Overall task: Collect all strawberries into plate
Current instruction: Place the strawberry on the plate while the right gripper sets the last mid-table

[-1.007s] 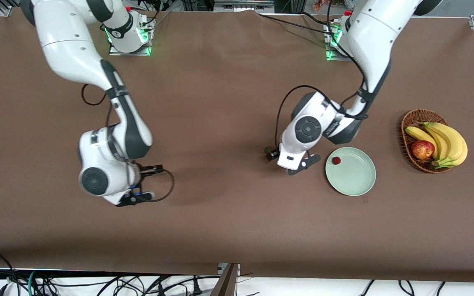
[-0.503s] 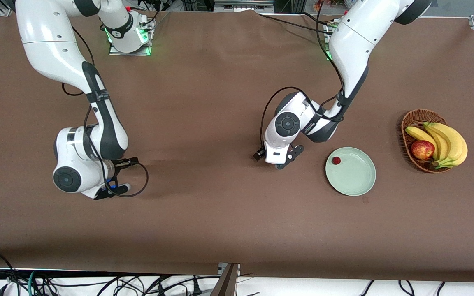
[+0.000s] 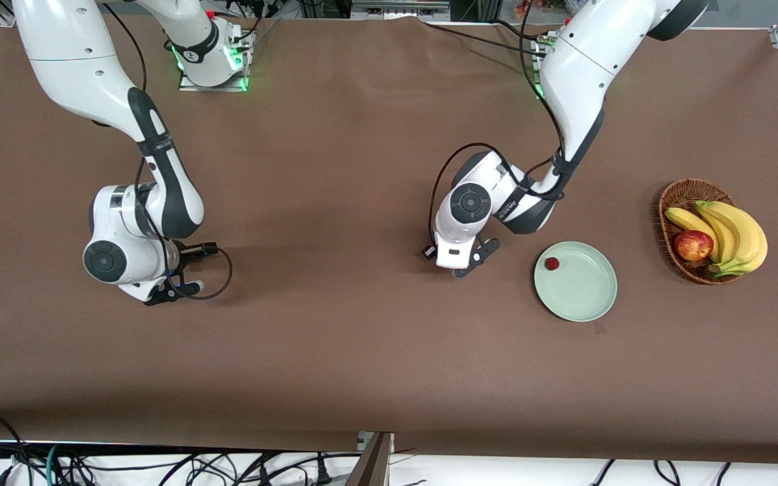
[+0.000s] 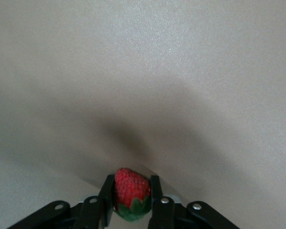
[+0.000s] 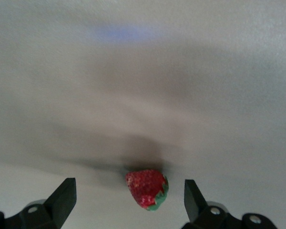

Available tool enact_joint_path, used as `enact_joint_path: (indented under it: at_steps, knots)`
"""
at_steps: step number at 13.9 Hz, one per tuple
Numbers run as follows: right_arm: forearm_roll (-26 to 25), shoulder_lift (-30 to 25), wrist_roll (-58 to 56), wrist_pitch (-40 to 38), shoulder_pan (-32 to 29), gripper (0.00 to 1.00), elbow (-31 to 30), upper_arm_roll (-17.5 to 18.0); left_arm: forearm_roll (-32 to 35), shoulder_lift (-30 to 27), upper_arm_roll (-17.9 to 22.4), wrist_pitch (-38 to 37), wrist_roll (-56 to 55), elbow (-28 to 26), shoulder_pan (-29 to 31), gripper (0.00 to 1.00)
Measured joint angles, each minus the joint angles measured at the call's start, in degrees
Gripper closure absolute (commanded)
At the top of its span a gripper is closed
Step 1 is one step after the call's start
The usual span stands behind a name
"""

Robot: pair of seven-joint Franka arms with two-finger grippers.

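Observation:
The pale mint-green plate lies toward the left arm's end of the table, with one strawberry on it near its rim. My left gripper is beside the plate, on the side toward the table's middle. In the left wrist view this gripper is shut on a second strawberry, low over the brown cloth. My right gripper is low over the table toward the right arm's end. In the right wrist view it is open, with a third strawberry lying on the cloth between its fingers, untouched.
A brown wicker basket with bananas and a red apple stands past the plate, at the left arm's end. Brown cloth covers the table.
My right gripper has moved toward the right arm's end of the table and a little farther from the front camera. My left gripper has moved away from the plate toward the table's middle, then nearly stopped.

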Motion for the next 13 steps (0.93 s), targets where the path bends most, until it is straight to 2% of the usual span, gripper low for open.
enact_joint_path:
  at_steps: [2,3,5,6,7,10,13]
  knots:
    - [0.0,-0.5,-0.7,2.0,0.0,0.53,-1.5,-0.3,0.0,0.0,0.1,0.0,0.0,0.0,0.0,0.87]
    - [0.0,-0.6,-1.0,2.4,0.0,0.67,-2.0,-0.5,0.0,-0.2,0.4,-0.8,0.0,0.2,0.1,0.87]
    - [0.0,-0.8,-1.1,2.6,-0.1,0.91,-2.2,-0.6,0.2,-1.1,1.6,-5.6,3.2,1.2,0.9,0.87]
    - [0.0,-0.8,-1.2,2.7,-0.1,0.97,-2.2,-0.7,0.2,-2.1,2.0,-8.5,6.5,1.8,2.0,0.87]
    - [0.0,-0.9,-1.2,2.8,-0.1,0.98,-2.2,-0.7,0.2,-3.3,2.1,-11.1,10.0,2.3,3.6,0.87]
    - [1.4,-1.1,-1.0,3.3,0.0,0.99,-1.7,-0.2,0.2,-6.3,2.1,-16.3,21.6,2.6,8.1,0.86]
    - [4.8,-1.4,6.3,3.3,2.1,0.99,1.2,2.9,0.2,-7.5,2.2,-18.2,35.3,2.6,12.8,0.84]
